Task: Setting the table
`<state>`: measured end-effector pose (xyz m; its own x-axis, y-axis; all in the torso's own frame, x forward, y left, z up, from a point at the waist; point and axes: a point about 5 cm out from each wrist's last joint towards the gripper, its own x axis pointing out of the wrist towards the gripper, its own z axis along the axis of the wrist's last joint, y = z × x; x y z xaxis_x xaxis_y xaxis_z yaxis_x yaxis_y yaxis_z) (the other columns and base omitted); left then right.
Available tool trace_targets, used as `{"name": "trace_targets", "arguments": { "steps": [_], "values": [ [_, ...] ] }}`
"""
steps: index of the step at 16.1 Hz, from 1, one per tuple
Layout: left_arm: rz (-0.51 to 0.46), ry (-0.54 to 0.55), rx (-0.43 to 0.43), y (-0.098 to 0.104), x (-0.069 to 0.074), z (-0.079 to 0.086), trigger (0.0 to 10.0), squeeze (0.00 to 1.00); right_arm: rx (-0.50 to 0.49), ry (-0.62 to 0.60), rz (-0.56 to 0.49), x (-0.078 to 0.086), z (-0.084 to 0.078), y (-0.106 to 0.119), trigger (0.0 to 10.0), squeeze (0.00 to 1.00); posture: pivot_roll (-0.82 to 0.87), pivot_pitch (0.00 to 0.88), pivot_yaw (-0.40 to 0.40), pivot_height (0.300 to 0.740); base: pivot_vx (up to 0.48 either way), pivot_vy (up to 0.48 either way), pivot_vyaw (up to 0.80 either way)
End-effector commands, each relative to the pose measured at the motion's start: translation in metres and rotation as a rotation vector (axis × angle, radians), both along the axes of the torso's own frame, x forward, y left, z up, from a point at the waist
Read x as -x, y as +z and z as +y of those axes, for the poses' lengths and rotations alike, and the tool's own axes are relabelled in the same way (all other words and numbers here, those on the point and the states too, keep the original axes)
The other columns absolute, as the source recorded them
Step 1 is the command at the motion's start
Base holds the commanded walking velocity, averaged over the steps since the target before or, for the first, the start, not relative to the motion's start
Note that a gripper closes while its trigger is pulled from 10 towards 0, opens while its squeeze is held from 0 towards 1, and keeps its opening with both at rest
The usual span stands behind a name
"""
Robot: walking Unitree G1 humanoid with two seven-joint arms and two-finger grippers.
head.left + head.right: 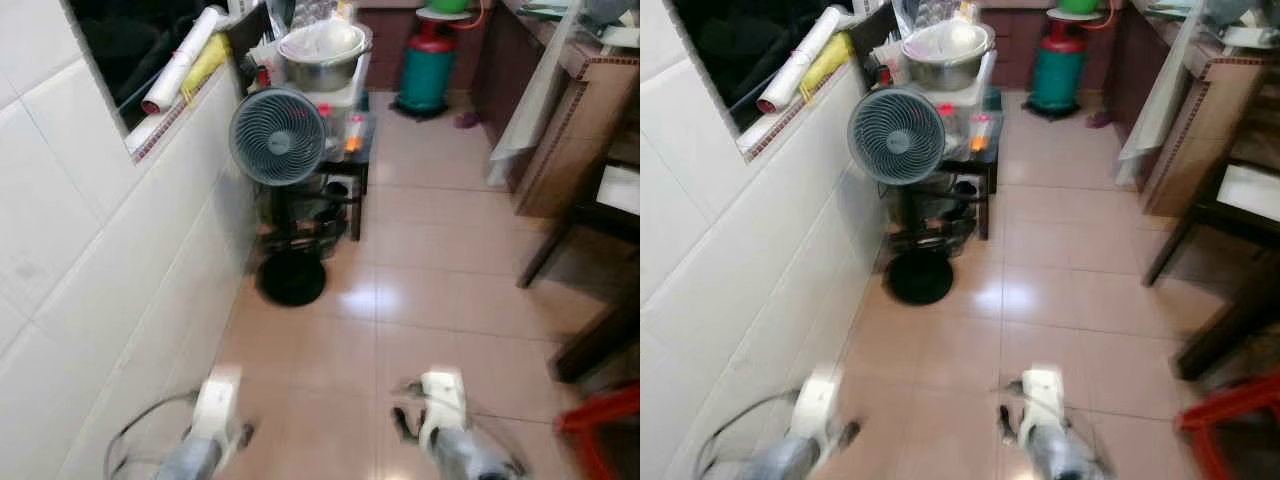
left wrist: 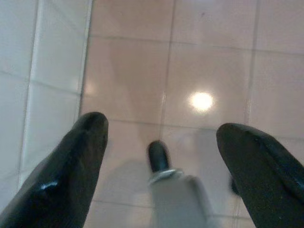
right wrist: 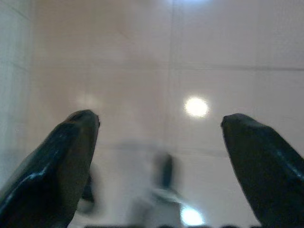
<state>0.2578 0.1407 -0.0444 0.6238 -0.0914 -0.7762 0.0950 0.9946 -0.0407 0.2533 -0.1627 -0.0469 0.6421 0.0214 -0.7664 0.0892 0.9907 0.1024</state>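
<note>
A: Where do we stand, taking the fan [image 1: 278, 137] as the mark?

B: The fan is a grey standing one on a black round base [image 1: 291, 281], set against the white tiled wall [image 1: 110, 270]. Just behind it is a small dark surface [image 1: 352, 150] that carries a white box with a big metal bowl [image 1: 322, 52] on top. A few bottles stand on the surface beside the fan's head.

A: And further off?

B: Well beyond the fan, at the far end of the pinkish tiled floor [image 1: 420, 290], stands a green gas cylinder [image 1: 426, 72] with a red top. Across the floor from the fan is a tiled counter [image 1: 585, 110] with a pale cloth hanging from its edge. Near it are dark chair legs and something red, low at the corner. I cannot make out any tableware for the setting; the whole scene is blurred.

A: The hands?

B: Both arms hang low, nearer the camera than the fan's base. The left hand [image 2: 161, 130] points down at the floor close to the wall, its two black fingers [image 2: 71, 166] spread wide with nothing between them. The right hand [image 3: 159, 126] is over bare floor tiles, fingers [image 3: 256, 166] likewise wide apart and holding nothing.
</note>
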Motion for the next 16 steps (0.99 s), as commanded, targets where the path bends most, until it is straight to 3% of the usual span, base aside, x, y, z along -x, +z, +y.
{"name": "trace_targets", "arguments": {
  "steps": [1,7,9,12,14,16],
  "values": [
    [-0.049,0.019,0.012,0.014,-0.018,-0.002,10.0,0.0,-0.087,-0.003,-0.004,-0.004,0.013,0.003,10.0,0.0,-0.12,0.0,0.102,0.74,0.0,0.0,0.0],
    [-0.04,0.028,0.018,0.014,-0.018,-0.002,10.0,0.0,-0.081,0.012,-0.019,-0.006,0.013,0.004,10.0,0.0,-0.12,0.002,0.103,0.74,0.0,0.0,0.0],
    [-0.145,0.042,0.041,0.026,-0.031,0.001,10.0,0.0,0.015,0.097,-0.109,-0.021,0.009,0.017,10.0,0.0,-0.12,0.01,0.098,0.74,0.0,0.0,0.0],
    [-0.234,0.063,0.126,0.042,-0.046,0.012,10.0,0.0,0.009,0.128,-0.238,-0.048,-0.004,0.044,10.0,0.0,-0.11,0.018,0.082,0.74,0.0,0.0,0.0],
    [-0.316,0.016,0.15,0.05,-0.049,0.025,10.0,0.0,0.067,0.199,-0.349,-0.065,-0.014,0.065,10.0,0.0,-0.1,0.023,0.059,0.74,0.0,0.0,0.0],
    [-0.363,0.051,0.198,0.05,-0.045,0.04,10.0,0.0,0.106,0.26,-0.449,-0.072,-0.02,0.079,10.0,0.0,-0.08,0.015,0.022,0.74,0.0,0.0,0.0]
  ]
}}
